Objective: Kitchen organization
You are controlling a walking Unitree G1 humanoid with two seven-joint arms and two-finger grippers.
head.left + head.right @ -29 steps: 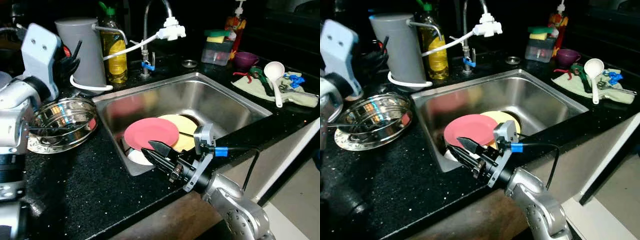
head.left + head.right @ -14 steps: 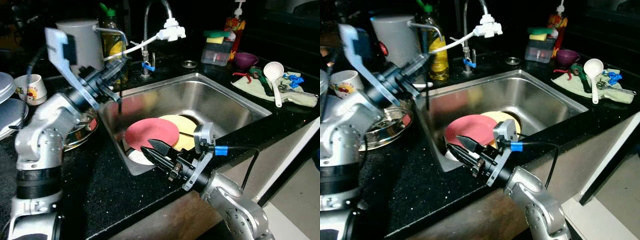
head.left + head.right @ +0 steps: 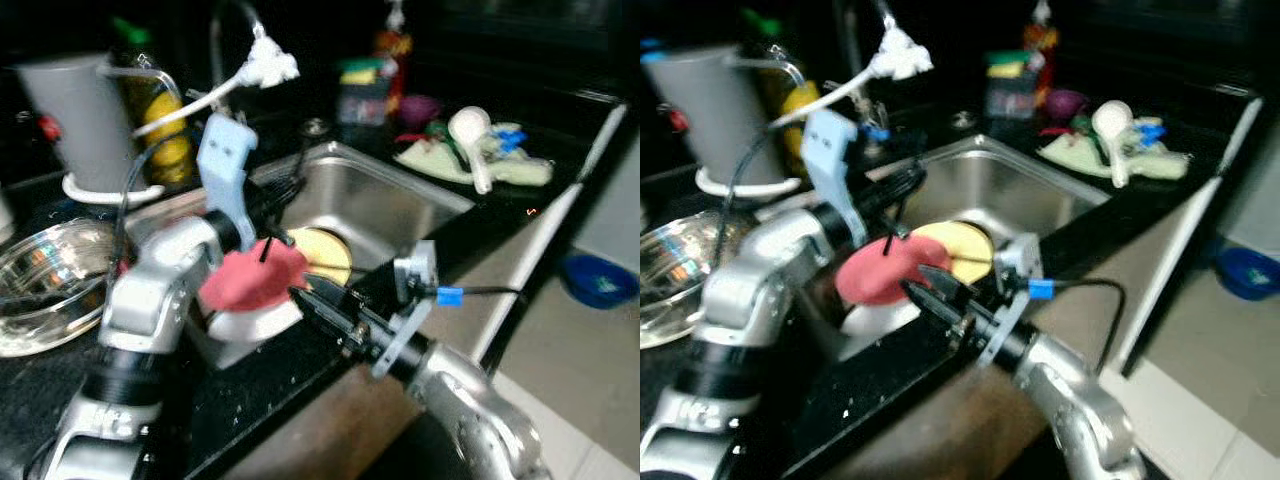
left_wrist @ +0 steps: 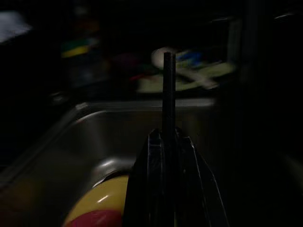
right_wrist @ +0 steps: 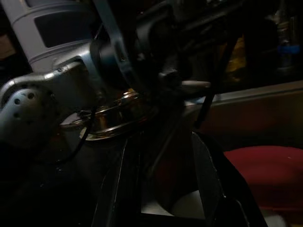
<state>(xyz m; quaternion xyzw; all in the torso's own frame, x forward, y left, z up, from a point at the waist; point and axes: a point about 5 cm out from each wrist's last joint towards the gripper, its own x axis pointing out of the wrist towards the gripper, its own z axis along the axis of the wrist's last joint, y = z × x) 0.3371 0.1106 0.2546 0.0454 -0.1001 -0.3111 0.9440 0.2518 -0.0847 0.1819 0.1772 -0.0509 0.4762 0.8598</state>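
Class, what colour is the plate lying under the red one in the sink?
White plate, clearest in the left eye view.

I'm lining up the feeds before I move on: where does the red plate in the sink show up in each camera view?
Left eye view: red plate, centre, by the left arm.
Right eye view, left of centre.
Left wrist view, red sliver at the bottom edge.
Right wrist view, lower right.
Shared landmark: the yellow plate beside it, except in the right wrist view.
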